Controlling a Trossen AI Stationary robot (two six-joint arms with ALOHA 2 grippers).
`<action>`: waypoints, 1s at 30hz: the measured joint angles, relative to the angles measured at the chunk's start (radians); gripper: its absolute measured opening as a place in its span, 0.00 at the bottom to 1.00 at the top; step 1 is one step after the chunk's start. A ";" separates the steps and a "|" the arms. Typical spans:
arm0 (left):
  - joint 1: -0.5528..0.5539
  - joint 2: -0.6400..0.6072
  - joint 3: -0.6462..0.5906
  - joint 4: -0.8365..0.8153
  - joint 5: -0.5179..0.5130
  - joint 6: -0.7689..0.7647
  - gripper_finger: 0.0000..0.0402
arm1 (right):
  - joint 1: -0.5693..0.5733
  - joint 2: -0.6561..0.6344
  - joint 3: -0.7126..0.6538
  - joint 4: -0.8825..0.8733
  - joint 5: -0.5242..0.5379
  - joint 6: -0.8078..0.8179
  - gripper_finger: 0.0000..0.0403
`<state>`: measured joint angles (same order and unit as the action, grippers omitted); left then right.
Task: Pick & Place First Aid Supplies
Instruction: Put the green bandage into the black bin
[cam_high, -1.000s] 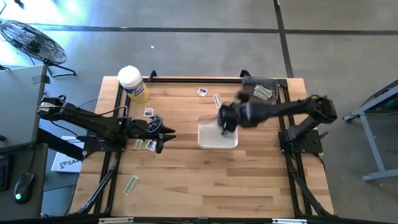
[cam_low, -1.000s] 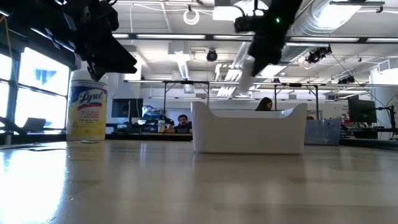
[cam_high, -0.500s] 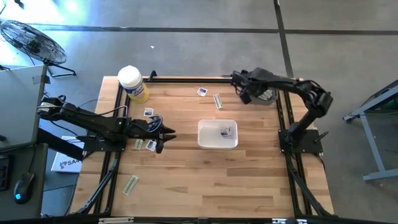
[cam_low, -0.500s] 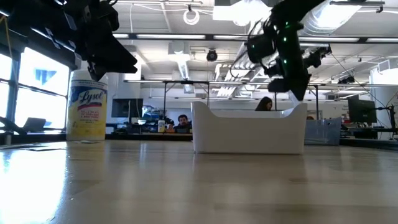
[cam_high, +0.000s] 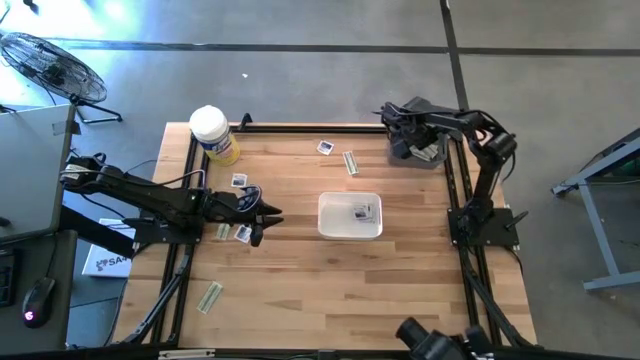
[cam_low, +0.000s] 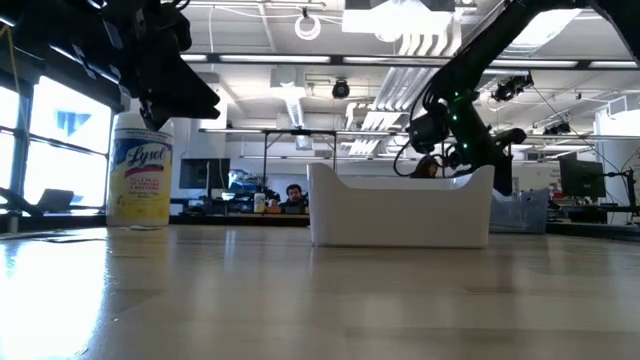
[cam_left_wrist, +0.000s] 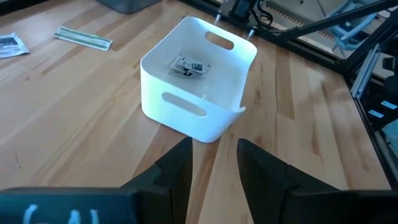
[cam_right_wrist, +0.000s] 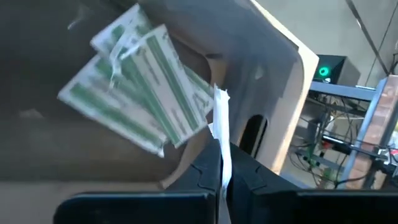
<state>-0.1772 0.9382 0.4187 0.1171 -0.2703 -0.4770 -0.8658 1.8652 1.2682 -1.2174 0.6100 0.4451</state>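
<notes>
The right gripper (cam_right_wrist: 219, 169) hung over the grey bin (cam_high: 430, 148), jaws pinching a white strip (cam_right_wrist: 222, 124). The left gripper (cam_left_wrist: 214, 163) waited open near the tray (cam_left_wrist: 211, 62).

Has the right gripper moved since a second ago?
Yes. The right gripper was over the white tray; it has swung away to the grey bin at the table's far right corner, shut on a thin packet strip.
</notes>
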 joint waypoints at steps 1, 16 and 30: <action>0.000 0.000 0.000 -0.001 0.000 0.000 0.31 | -0.002 0.004 0.000 0.010 0.001 0.000 0.02; 0.000 0.000 0.000 -0.019 -0.001 -0.003 0.31 | 0.002 0.007 0.000 0.057 -0.016 -0.092 0.34; 0.000 0.000 0.000 -0.102 -0.002 -0.052 0.31 | -0.018 -0.029 -0.008 0.060 -0.127 -0.185 0.47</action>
<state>-0.1772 0.9386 0.4187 0.0151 -0.2718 -0.5295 -0.8839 1.8359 1.2598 -1.1577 0.4826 0.2602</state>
